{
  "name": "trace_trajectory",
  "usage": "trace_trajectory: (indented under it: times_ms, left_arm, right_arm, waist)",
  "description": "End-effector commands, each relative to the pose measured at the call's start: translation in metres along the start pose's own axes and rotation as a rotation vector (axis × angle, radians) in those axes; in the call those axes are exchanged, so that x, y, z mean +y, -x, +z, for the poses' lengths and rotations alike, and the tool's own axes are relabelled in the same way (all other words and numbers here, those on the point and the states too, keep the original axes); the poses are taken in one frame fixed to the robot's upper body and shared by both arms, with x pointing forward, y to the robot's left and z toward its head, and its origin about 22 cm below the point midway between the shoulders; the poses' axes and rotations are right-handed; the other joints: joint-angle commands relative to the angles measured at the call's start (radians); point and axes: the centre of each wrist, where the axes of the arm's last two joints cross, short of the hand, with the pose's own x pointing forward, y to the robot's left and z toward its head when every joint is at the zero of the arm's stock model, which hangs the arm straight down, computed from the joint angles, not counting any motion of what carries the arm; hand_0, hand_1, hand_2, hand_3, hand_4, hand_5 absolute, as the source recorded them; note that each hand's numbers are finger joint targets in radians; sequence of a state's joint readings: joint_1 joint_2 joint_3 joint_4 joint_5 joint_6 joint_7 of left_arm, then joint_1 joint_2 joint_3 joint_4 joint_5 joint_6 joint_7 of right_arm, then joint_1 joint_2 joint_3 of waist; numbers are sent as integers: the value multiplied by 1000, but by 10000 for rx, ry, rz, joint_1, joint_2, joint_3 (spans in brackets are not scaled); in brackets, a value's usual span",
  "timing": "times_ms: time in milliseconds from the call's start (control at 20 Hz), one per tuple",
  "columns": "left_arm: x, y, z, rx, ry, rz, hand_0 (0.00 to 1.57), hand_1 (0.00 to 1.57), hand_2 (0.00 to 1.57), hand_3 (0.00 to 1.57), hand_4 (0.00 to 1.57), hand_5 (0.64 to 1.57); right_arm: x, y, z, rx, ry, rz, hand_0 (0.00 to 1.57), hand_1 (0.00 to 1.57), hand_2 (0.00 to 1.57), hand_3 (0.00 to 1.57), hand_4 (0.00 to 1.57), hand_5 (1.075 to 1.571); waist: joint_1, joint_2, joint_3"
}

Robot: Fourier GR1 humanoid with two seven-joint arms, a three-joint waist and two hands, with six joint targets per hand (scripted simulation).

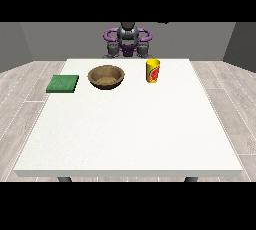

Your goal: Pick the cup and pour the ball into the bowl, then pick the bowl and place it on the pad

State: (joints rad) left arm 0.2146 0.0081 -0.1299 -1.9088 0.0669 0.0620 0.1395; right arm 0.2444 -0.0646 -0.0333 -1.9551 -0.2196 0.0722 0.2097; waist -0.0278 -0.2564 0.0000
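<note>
Large white table [125, 134] on dark legs [64, 179], pale grey wood-plank floor [20, 104] around it, plain grey walls [65, 39] behind with darker angled side walls, even flat light, soft shadow under the table edge.

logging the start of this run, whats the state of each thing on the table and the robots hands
yellow cup with red label: upright, standing apart from the bowl, contents not visible
brown wooden bowl: upright on the white table, looks empty
green square pad: flat at the table's edge, nothing on it
robot hands: not in view over the table
</note>
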Motion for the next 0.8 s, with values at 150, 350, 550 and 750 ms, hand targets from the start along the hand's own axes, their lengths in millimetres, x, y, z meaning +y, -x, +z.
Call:
trace_trajectory:
  times_ms: [150,350,550,750]
  left_arm:
    - [-10,27,-15,-2116,415,-402,0,0,0,0,0,1517]
    - [-25,45,-25,-2800,446,-874,0,0,0,0,0,1501]
    - [-28,43,-61,-3000,49,-1213,0,0,0,0,0,1500]
    - [-23,59,-70,-3117,-465,-1471,0,0,0,0,0,1483]
  right_arm:
    - [-16,31,-17,-1786,82,33,0,0,0,0,367,1571]
    - [-38,22,-31,-2207,-276,187,0,0,0,0,349,1571]
    - [-43,28,-40,-2470,-584,152,0,0,0,0,296,1571]
    - [-66,37,-36,-2423,-640,93,0,0,0,0,262,1570]
  waist:
    - [211,2207,3]
    - [8,2773,0]
    - [-352,3062,0]
    - [-526,3221,-1]
